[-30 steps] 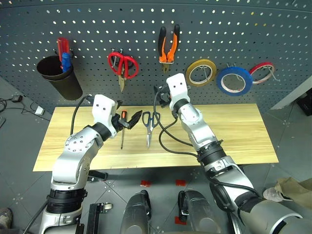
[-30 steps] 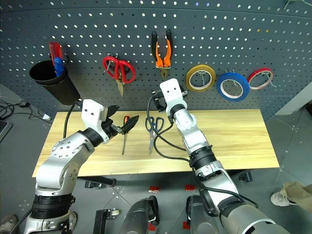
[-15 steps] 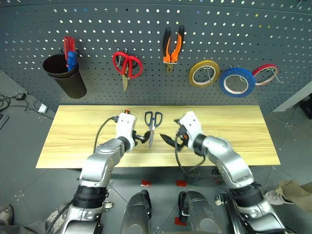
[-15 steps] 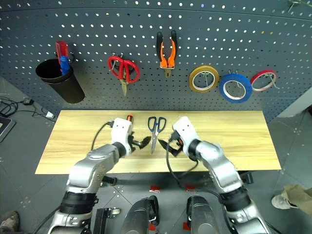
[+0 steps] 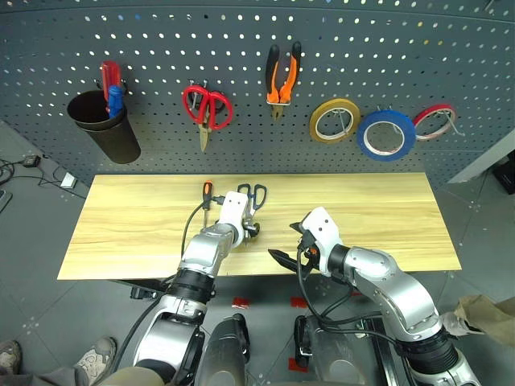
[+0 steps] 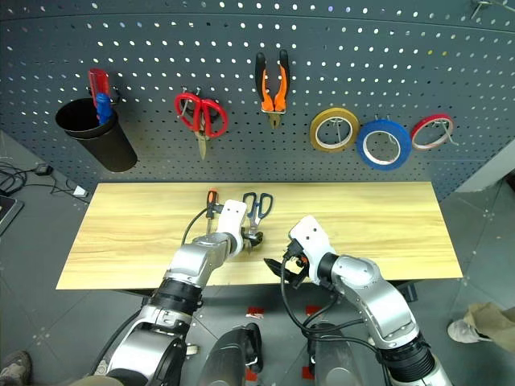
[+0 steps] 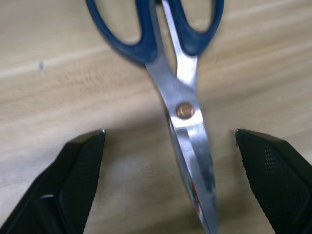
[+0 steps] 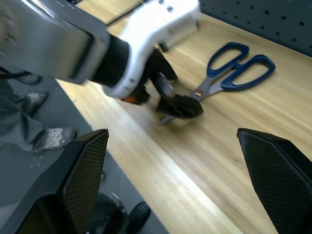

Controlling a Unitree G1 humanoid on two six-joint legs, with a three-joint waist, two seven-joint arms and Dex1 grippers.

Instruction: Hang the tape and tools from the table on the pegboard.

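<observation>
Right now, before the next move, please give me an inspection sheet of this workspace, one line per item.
Surface: table, light wood, mostly bare.
Job's things: scissors and screwdriver lie on the table; pliers and blue tape hang on the pegboard.
Clutter: red scissors, yellow roll, red-and-white roll, black cup with red and blue handles, all on the pegboard.
Grippers: left claw open, straddling the scissors' blades; right claw open, holding nothing, near the table's front edge.
Cables: black cable at the right wrist.
Surroundings: grey floor, a person's shoe.
</observation>
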